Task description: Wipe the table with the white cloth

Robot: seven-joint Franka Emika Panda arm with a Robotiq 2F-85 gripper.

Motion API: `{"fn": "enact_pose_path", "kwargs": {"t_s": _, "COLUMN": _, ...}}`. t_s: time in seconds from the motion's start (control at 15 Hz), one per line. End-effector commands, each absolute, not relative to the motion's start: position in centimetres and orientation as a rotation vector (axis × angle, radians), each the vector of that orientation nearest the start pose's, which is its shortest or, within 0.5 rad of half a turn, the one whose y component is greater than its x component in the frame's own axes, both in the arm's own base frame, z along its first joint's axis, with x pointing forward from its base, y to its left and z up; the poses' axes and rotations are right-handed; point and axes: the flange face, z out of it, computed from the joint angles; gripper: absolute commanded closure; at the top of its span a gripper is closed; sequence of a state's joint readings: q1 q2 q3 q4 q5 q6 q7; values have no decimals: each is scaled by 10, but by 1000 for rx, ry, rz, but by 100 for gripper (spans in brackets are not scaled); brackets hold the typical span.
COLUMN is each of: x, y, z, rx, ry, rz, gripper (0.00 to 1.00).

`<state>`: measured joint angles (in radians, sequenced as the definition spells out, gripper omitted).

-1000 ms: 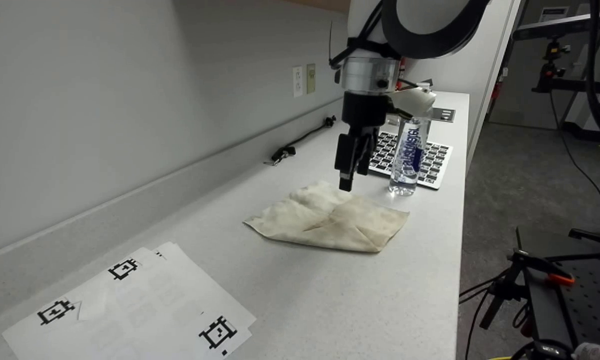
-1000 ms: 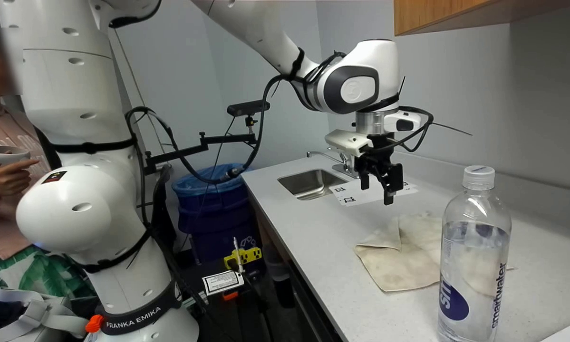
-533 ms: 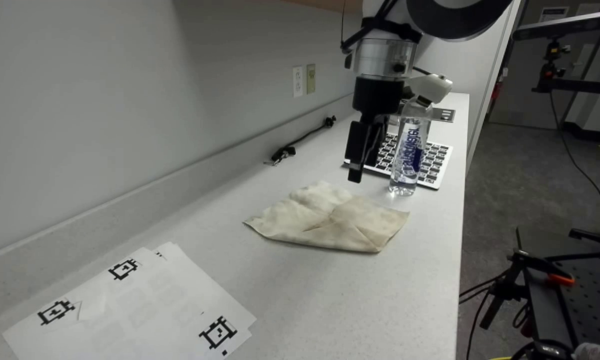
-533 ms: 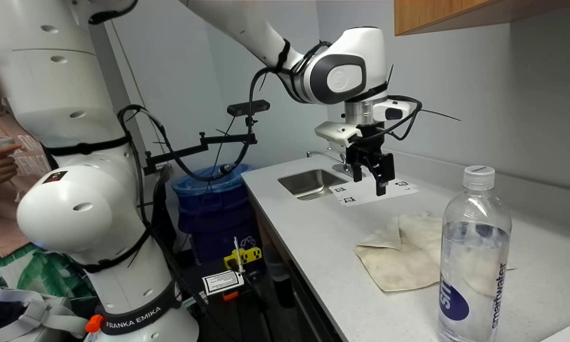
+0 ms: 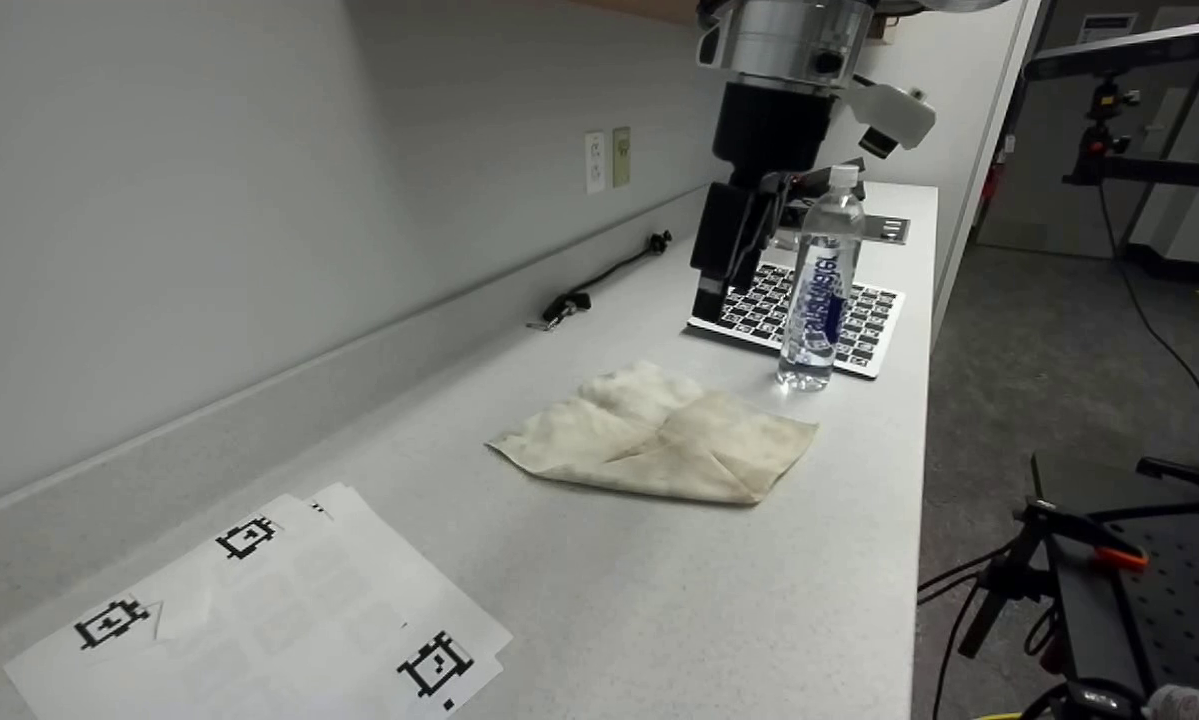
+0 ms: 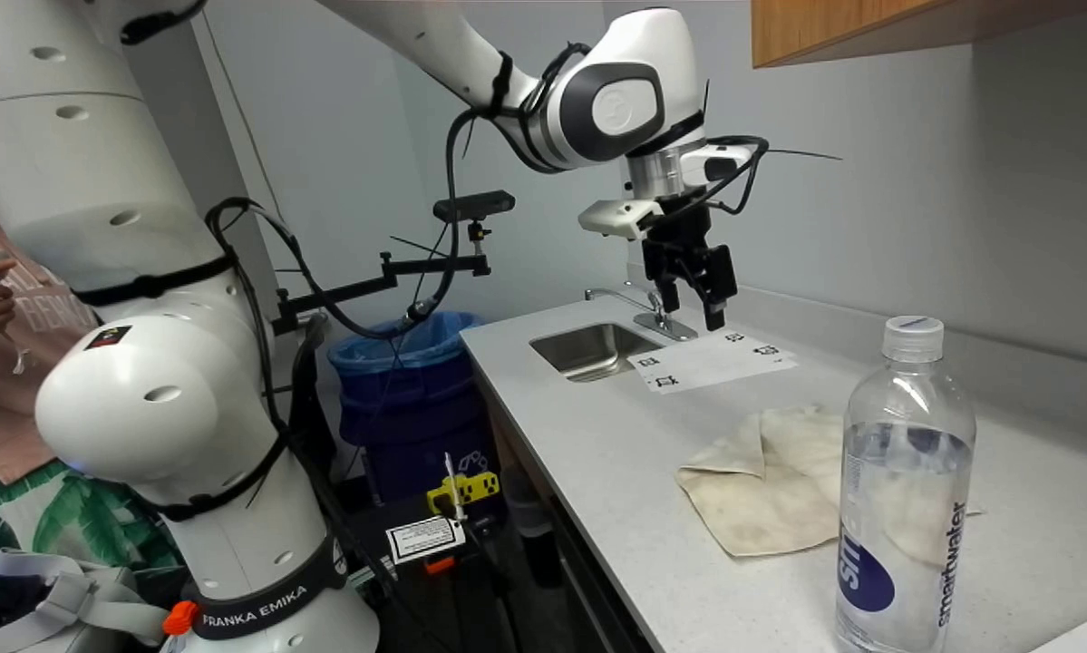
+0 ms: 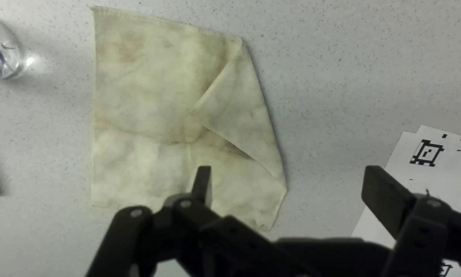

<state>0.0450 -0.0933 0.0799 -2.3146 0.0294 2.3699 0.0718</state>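
We hold the gripper [image 7: 290, 184] well above the table [image 5: 659, 610], its fingers [image 7: 388, 202] spread wide apart. We see the cloth [image 7: 149, 96] lying partly folded on the table, between the upright bottle [image 6: 906, 535] and the papers [image 5: 309, 610], touching neither.

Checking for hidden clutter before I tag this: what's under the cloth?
The cloth covers whatever lies directly beneath it. Speckled tabletop shows alongside its edges. Its folded-over flap lies on top, so the part under that flap can't be seen either.
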Motion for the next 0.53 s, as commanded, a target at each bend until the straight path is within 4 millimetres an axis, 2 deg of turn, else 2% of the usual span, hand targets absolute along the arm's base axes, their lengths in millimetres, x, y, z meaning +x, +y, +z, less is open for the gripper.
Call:
{"fn": "enact_pose_path", "kwargs": {"t_s": 0.0, "x": 506, "y": 67, "z": 401, "rx": -3106, "ry": -51, "rz": -240, "gripper": 0}}
{"fn": "enact_pose_path", "kwargs": {"t_s": 0.13, "x": 502, "y": 70, "z": 406, "rx": -3109, "ry": -51, "rz": -257, "gripper": 0}}
{"fn": "enact_pose_path", "kwargs": {"t_s": 0.47, "x": 499, "y": 70, "z": 405, "rx": -3111, "ry": -52, "rz": -255, "gripper": 0}}
